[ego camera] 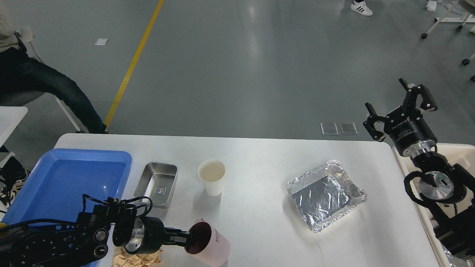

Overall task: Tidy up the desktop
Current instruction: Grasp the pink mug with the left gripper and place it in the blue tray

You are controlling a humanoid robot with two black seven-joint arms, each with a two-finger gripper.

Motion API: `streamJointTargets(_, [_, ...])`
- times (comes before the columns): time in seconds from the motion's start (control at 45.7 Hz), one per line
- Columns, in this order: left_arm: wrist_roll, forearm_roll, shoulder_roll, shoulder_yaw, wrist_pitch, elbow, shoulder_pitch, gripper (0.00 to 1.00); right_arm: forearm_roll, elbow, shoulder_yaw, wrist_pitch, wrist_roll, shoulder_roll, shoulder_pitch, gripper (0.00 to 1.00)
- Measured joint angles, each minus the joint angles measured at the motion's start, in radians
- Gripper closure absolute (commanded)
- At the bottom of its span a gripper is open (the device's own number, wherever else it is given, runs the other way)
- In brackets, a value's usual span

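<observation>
The white desktop (259, 163) holds a pink mug (209, 243) with a dark inside, a white paper cup (212, 176), a small steel tin (156, 184), a crumpled foil tray (323, 195) and crumpled brown paper (133, 259). My left gripper (184, 238) reaches from the lower left and is shut on the pink mug's rim; the mug is tilted, its mouth turned toward the gripper. My right gripper (399, 107) is open and empty, raised beyond the table's far right corner.
A blue plastic tray (44, 189) lies at the desktop's left end. A beige bin (454, 152) stands off the right edge under my right arm. A seated person is at the far left on the floor side.
</observation>
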Motion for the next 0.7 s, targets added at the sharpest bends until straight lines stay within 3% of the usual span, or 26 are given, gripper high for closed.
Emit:
streamJointTargets(0.306, [-0.003, -0.025, 0.068, -0.005, -0.045, -0.061, -0.115, 1.0, 0.0, 0.0, 0.0, -0.001, 0.0, 0.001, 0.003, 0.0])
streamJointTargets(0.7, [-0.006, -0.098, 0.411, -0.055, -0.113, -0.26, -0.303, 0.99, 0.0, 0.002, -0.003, -0.002, 0.0, 0.01, 0.003, 0.0])
